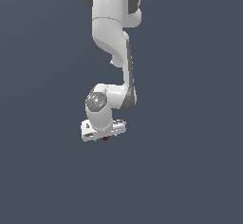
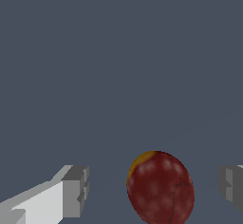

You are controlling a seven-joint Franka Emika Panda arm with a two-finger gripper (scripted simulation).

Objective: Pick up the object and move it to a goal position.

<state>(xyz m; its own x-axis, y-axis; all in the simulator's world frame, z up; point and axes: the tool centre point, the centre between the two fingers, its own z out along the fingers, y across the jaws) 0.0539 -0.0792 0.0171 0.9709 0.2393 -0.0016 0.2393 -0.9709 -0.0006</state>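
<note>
Red ball (image 2: 160, 188) sits between the two fingers of the open claw (image 2: 154, 190), not touched yet.
One finger (image 2: 73, 190) is on each side with gaps; from outside, the ball (image 1: 106, 138) peeks under the claw (image 1: 104, 134) on the gray surface (image 1: 190, 171). I think it should center, squeeze slowly, then lift.
</note>
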